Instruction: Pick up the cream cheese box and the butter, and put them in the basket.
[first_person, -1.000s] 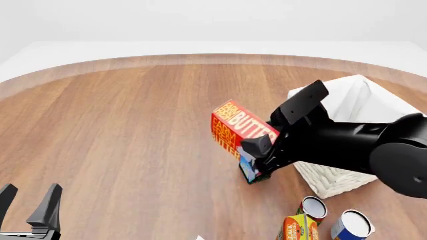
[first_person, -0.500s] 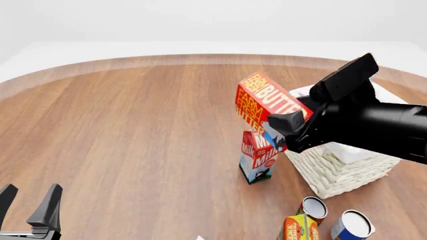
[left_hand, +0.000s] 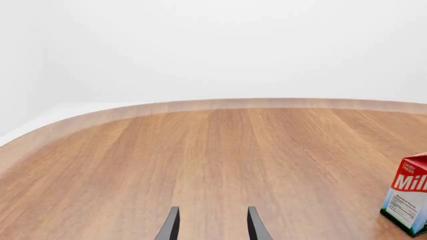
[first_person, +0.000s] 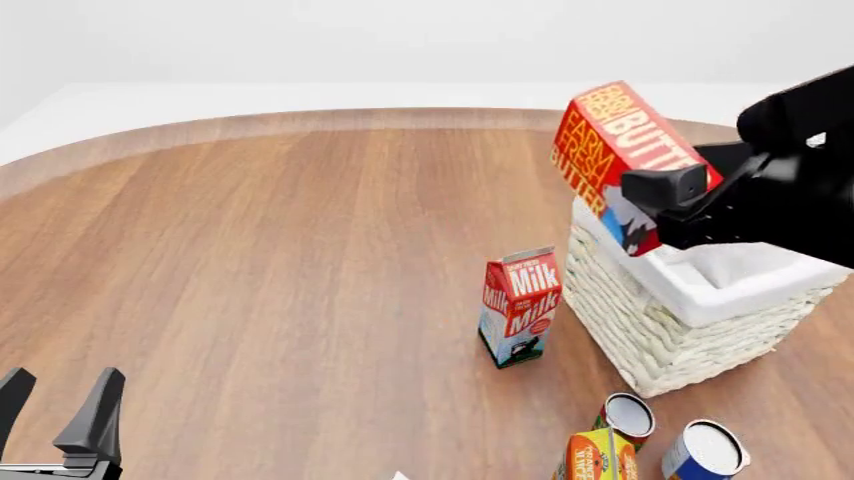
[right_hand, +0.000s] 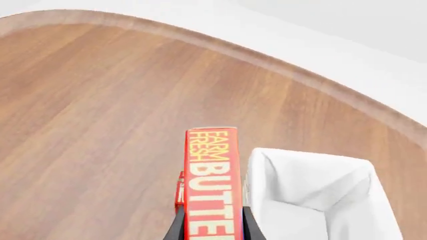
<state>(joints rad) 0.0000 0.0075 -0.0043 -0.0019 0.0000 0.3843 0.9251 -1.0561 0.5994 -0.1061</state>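
Observation:
The butter (first_person: 611, 150), a red and orange carton with "FARM FRESH BUTTER" lettering, hangs tilted in the air over the basket's left rim. My right gripper (first_person: 657, 205) is shut on its lower end. In the right wrist view the butter (right_hand: 212, 180) sits between the two fingers (right_hand: 177, 226), with the basket's white lining (right_hand: 313, 195) just beside it. The cream-white wicker basket (first_person: 643, 335) stands at the right. My left gripper (first_person: 60, 418) rests open and empty at the near left, also seen as the left gripper (left_hand: 212, 227) over bare wood. The cream cheese box is out of view.
A red-and-white milk carton (first_person: 519, 305) stands upright just left of the basket, and it shows again as the milk carton (left_hand: 407, 200) in the left wrist view. Two cans (first_person: 625, 415) (first_person: 703, 450) and an orange carton (first_person: 597, 455) sit in front of the basket near the table's front edge.
My right gripper has lifted the butter up and to the right, from beside the milk carton to above the basket's left rim. The left arm has not moved.

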